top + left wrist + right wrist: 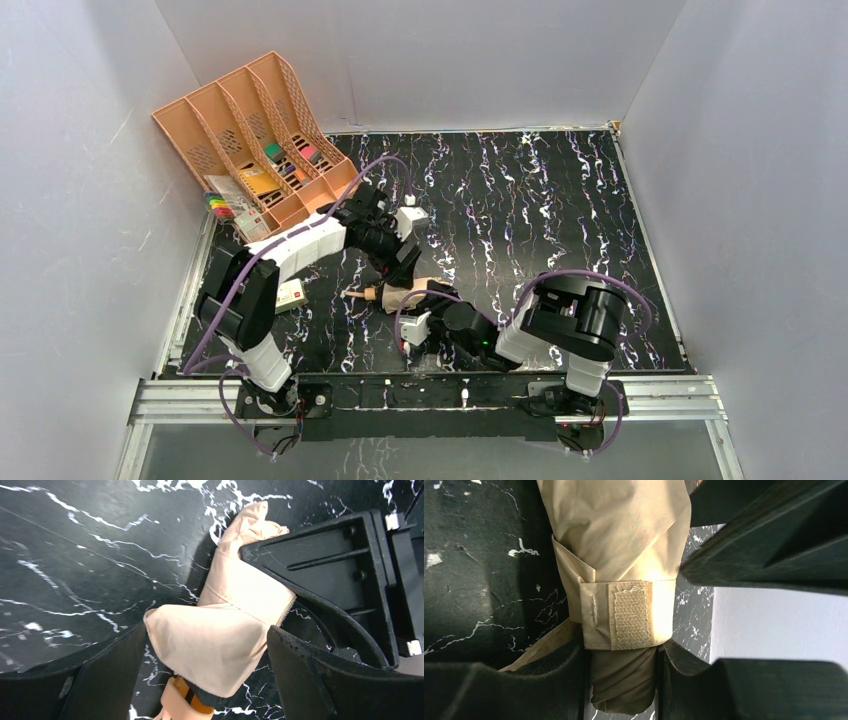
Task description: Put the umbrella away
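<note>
**Umbrella.** The umbrella (pixel 398 295) lies folded on the black marbled tabletop (pixel 580 200), in the near-centre zone just ahead of the two arm bases. Its tan handle end (pixel 366 293) points to the left. The pale beige canopy is loosely bunched, and a closure tab with a hook-and-loop patch (pixel 630 614) wraps around it.

**Right gripper.** The right gripper (pixel 621 655) is closed partway onto the umbrella. Both fingers press the gathered fabric just below the closure tab, one on each side. The bundle is visibly pinched narrow between them.

**Left gripper.** The left gripper (pixel 207 632) comes down on the umbrella from above, next to the right gripper. Its fingers (pixel 110 675) are spread wide and straddle the bulging canopy near the handle end. The cloth reaches both inner faces, but no squeezing of it is evident.

**Surroundings.** A peach-orange divided file tray (pixel 215 115) stands tilted in the far left corner, well apart from the umbrella. Small coloured items sit in its compartments. A small white box (pixel 290 294) lies on the tabletop beside the left arm, left of the handle end.
</note>
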